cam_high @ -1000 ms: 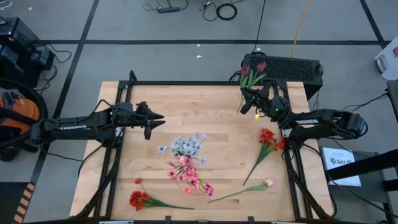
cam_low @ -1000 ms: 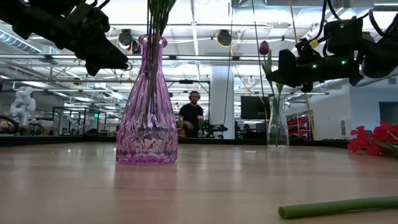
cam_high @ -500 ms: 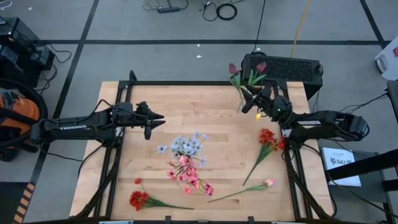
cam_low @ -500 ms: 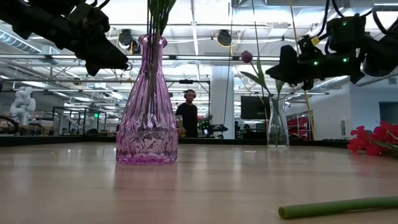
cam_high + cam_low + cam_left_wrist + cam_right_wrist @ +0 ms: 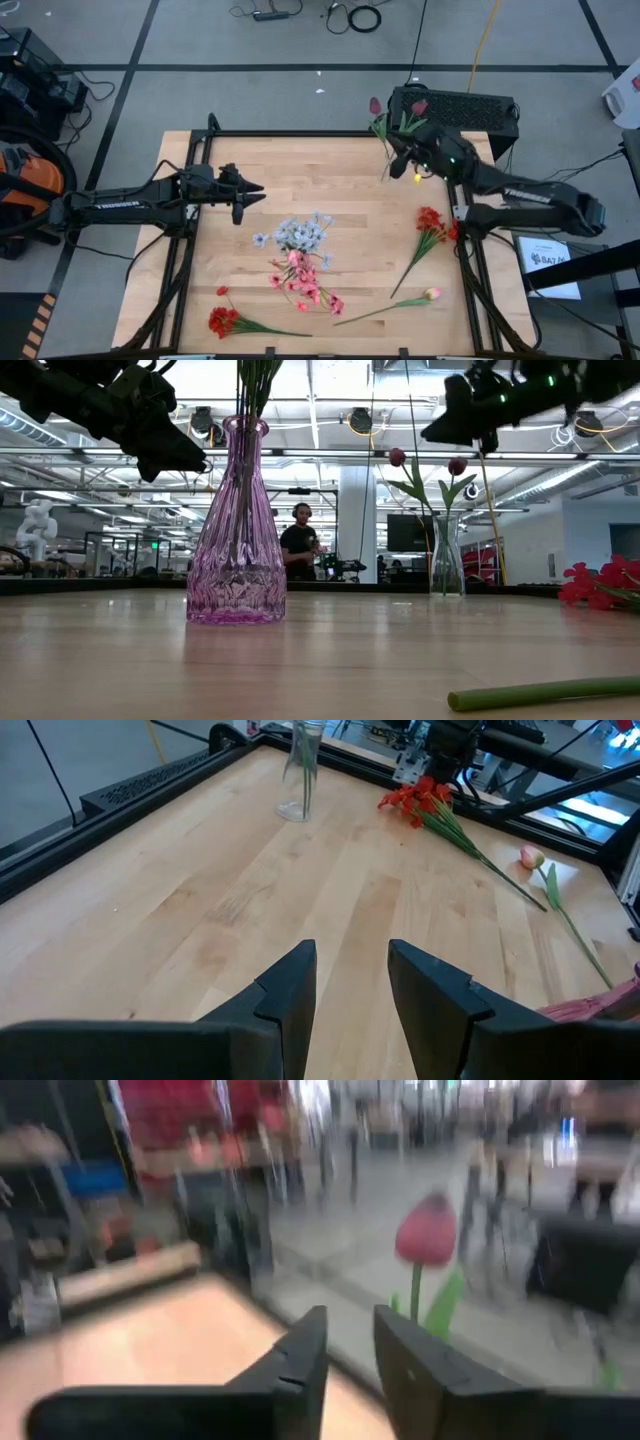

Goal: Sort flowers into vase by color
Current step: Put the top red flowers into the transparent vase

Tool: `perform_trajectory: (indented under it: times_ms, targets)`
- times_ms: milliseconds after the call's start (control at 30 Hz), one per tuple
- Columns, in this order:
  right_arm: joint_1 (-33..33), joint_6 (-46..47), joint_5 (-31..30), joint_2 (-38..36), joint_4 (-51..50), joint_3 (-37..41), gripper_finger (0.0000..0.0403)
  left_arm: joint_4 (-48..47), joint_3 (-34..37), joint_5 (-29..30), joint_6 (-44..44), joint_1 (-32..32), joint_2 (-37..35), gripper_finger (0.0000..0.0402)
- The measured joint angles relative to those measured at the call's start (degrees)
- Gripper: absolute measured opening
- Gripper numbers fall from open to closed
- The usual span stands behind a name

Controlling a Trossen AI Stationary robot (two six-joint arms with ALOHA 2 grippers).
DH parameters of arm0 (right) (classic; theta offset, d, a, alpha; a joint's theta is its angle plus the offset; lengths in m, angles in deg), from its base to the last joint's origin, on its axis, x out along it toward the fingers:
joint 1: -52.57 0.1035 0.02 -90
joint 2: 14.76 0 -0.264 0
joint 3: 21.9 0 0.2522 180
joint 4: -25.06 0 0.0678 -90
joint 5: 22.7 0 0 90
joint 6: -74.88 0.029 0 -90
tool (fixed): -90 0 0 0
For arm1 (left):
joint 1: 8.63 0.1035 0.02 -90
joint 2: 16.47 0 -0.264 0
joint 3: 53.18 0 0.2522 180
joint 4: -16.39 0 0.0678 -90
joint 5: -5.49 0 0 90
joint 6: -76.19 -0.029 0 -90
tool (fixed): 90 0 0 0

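The right end effector [image 5: 400,160], fingers parted and empty, hangs beside the clear vase [image 5: 446,558]; the left waits mid-table.

The wooden desk [image 5: 330,200] sits in a black frame on a grey floor [image 5: 300,90] marked with dark lines. A black perforated box [image 5: 470,108] lies at its far right corner. Cables [image 5: 352,15] trail on the floor beyond. An orange-and-black machine [image 5: 22,185] stands to the left. A person [image 5: 301,543] in a dark shirt stands in the room behind.
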Motion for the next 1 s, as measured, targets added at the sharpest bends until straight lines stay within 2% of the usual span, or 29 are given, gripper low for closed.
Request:
perform_trajectory:
  times_ms: [67,167,300,433,567,700,900,1000]
  targets:
    - [1.76,4.73,-1.65,1.65,-15.82,-8.29,0.005,-0.07,0.0,-0.21,0.01,0.0,0.0,0.0134]
    - [4.4,14.12,-0.87,5.22,-34.72,-18.24,0.0012,-0.24,0.0,-0.34,0.01,-0.01,0.0,0.0134]
    - [8.68,31.47,0.82,10.12,-49.18,-25.61,0.0008,-0.29,0.0,-0.38,-0.01,-0.01,0.0,0.0134]
    - [13.41,47.79,1.44,13.85,-57.18,-26.92,0.0002,-0.83,0.0,-0.38,-0.01,-0.02,0.0,0.0134]
    - [18.07,64.38,5.29,16.79,-62.15,-26.92,0.0002,-2.99,0.0,-0.99,0.0,-0.07,0.0,0.0134]
    - [23.04,77.64,5.87,18.82,-69.63,-26.92,0.0001,-5.84,0.0,-3.53,-0.01,-0.07,0.0,0.0134]
    - [31.27,97.11,10.0,21.24,-82.8,-26.89,0.001,-6.31,0.02,-10.79,-0.15,-0.07,-0.68,0.0134]
    - [35.49,106.05,12.13,22.49,-87.85,-26.89,0.002,-6.64,0.02,-11.53,-0.23,-0.07,-1.86,0.0134]
